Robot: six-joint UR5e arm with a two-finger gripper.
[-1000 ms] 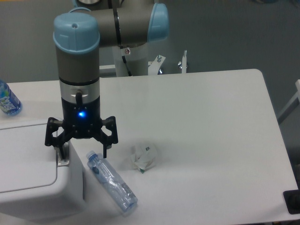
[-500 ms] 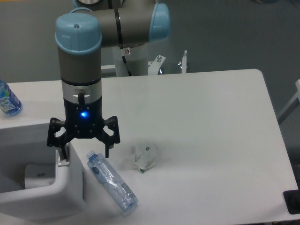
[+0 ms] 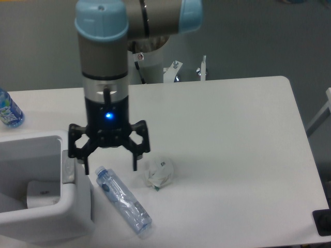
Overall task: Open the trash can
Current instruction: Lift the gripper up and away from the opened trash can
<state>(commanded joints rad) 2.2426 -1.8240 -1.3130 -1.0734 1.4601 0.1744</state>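
One clear crushed bottle point(image 3: 123, 202) lies nearest the camera on the white table point(image 3: 232, 134), slanting from its blue-labelled neck at upper left down to its base at lower right. Just left of it, at the table's lower-left corner, stands the trash can point(image 3: 46, 206), a big boxy white bin. Its top is open: the inside shows, with a pale object resting in the bottom (too blurred to name). A small grey latch point(image 3: 68, 166) sits on the bin's right rim.

A little farther back and to the right of the bottle is a crumpled white paper ball point(image 3: 159, 173), apart from the bottle.

Above the gap between bin and bottle hangs the gripper point(image 3: 109, 164), pointing down at a slant, a blue light glowing on its black body. Its two dark fingers point(image 3: 134, 153) are spread wide with nothing between them; the left one hangs just beside the bin's right rim near the latch, and whether it touches cannot be told. The grey arm with pale blue caps point(image 3: 101, 20) rises behind it.

At the far left edge, a blue-labelled water bottle point(image 3: 8, 109) is partly cut off by the frame.
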